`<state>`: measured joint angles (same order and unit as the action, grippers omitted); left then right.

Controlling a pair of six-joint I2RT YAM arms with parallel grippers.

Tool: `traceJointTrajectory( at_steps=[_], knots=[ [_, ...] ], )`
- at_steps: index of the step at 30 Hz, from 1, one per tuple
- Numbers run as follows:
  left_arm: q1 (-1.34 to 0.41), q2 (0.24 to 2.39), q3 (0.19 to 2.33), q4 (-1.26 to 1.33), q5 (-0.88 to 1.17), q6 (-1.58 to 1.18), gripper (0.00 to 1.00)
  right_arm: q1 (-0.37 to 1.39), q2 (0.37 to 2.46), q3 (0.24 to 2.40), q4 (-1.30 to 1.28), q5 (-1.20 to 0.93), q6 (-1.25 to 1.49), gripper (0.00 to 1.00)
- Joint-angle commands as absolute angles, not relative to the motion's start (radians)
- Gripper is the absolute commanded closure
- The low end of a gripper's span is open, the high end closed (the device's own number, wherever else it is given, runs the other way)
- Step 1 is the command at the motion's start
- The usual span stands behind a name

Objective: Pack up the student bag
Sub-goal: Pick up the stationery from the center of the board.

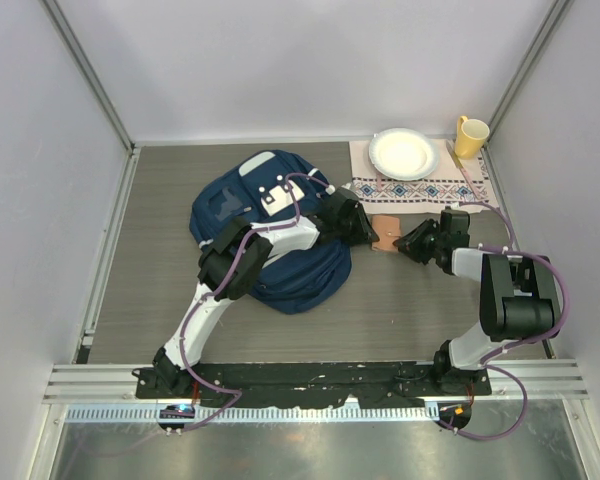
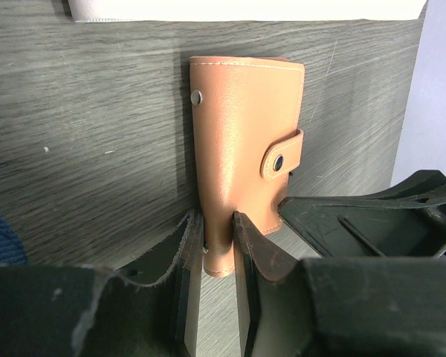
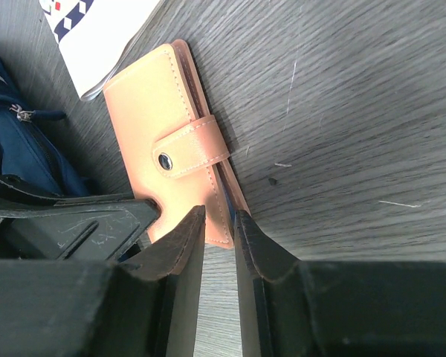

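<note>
Top view: large navy blue fabric backpack [image 1: 305, 280] sits centre-left, partly under the left arm. Tan leather snap-tab wallet [image 2: 245, 141] lies on grey wood-grain table [image 1: 160, 250], centre-right, btwn both grippers. In its wrist view, left gripper [image 2: 217, 223] pinches wallet's near end. On right gripper [image 3: 219, 216], fingers slightly apart w/ wallet edge in gap; can't tell if clamped.

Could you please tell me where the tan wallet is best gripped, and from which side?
Probably the wallet by its long spine side, pinched across its thinness, coming crosswise from the left, where the left tool sits; the snap strap bulges midway.
</note>
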<state>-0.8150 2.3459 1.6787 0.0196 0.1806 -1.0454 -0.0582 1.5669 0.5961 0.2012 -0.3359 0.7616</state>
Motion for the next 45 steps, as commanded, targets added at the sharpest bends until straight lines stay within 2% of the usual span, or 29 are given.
traceJointTrajectory(
  at_steps=[1,6,7,10,12,19,24,27,28,30,33,36,37,40,45],
  knots=[
    [-0.833,2.391,1.652,-0.015,0.216,-1.052,0.75,-0.041,1.569,0.598,0.232,-0.380,0.781,0.72],
    [-0.836,2.396,1.654,-0.012,0.219,-1.057,0.75,-0.041,1.563,0.586,0.248,-0.394,0.801,0.69],
    [-0.836,2.395,1.654,-0.012,0.219,-1.055,0.75,-0.041,1.559,0.581,0.249,-0.393,0.807,0.64],
    [-0.838,2.396,1.654,-0.012,0.218,-1.057,0.75,-0.041,1.560,0.563,0.267,-0.379,0.828,0.55],
    [-0.838,2.398,1.655,-0.009,0.219,-1.058,0.75,-0.041,1.562,0.555,0.276,-0.358,0.834,0.55],
    [-0.839,2.399,1.655,-0.009,0.222,-1.060,0.74,-0.041,1.605,0.529,0.360,-0.416,0.865,0.69],
    [-0.838,2.398,1.658,-0.006,0.225,-1.058,0.74,-0.040,1.563,0.497,0.420,-0.419,0.885,0.73],
    [-0.838,2.399,1.657,-0.006,0.225,-1.058,0.74,-0.041,1.554,0.500,0.420,-0.419,0.877,0.84],
    [-0.839,2.398,1.655,-0.006,0.227,-1.058,0.73,-0.041,1.555,0.502,0.420,-0.422,0.877,0.93],
    [-0.839,2.398,1.655,-0.006,0.229,-1.058,0.72,-0.041,1.559,0.508,0.411,-0.425,0.874,0.96],
    [-0.839,2.390,1.649,-0.005,0.227,-1.052,0.67,-0.041,1.551,0.512,0.385,-0.411,0.861,0.99],
    [-0.839,2.358,1.625,-0.005,0.216,-1.045,0.54,-0.041,1.517,0.525,0.328,-0.371,0.835,0.99],
    [-0.839,2.350,1.617,0.026,0.209,-1.043,0.43,-0.041,1.506,0.529,0.313,-0.364,0.825,0.99],
    [-0.841,2.309,1.603,0.019,0.196,-1.017,0.32,-0.043,1.459,0.538,0.262,-0.334,0.808,0.99],
    [-0.839,2.237,1.606,-0.055,0.144,-0.948,0.22,-0.046,1.359,0.546,0.212,-0.327,0.808,0.99]
  ],
)
